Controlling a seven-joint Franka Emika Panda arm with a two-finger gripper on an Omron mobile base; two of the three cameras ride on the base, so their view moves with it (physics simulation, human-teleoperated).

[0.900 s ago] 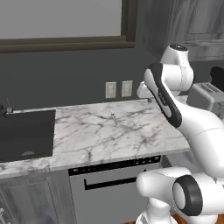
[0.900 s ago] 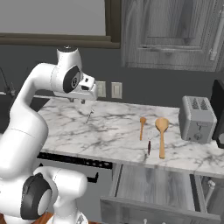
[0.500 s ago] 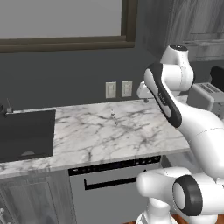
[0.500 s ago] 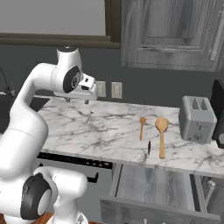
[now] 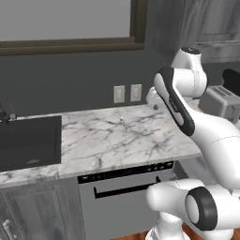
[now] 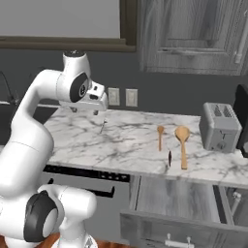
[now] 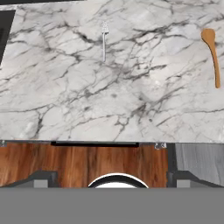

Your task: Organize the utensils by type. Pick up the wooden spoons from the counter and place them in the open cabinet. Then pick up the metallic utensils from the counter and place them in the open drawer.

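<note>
At the far left of the desk [image 6: 121, 145] sits the black sink [image 5: 28, 140]; leave it out of your plan. Moving right, a small metallic utensil [image 7: 104, 39], thin with what looks like a pronged head, lies flat on the marble. Your tool [image 6: 85, 111] hangs above the desk just left of it, with the jaws spread wide and nothing between them.

Further right, well apart from the tool, the two wooden spoons lie side by side with their bowls toward the wall. First comes the slimmer spoon [image 6: 160, 135], then the long spoon [image 6: 182, 145] with the big round bowl. A small dark piece [image 6: 170, 157] rests between their handles near the front edge. It is too small to name.

Expect the spoons to be light, stiff and not fragile, but low on smooth stone, so they may skid or spin if you catch one end. Take each across the handle near its middle, with the jaws square to the shaft, and come straight down. The metal piece is thinner and likely more slippery, so close on its shank.

Right of the spoons stands the toaster [image 6: 220, 127]; give it room. Below the desk edge there, the open drawer [image 6: 179, 203] juts toward you. The wall cabinet [image 6: 193, 34] hangs above, and you can see from here that its door is shut.
</note>
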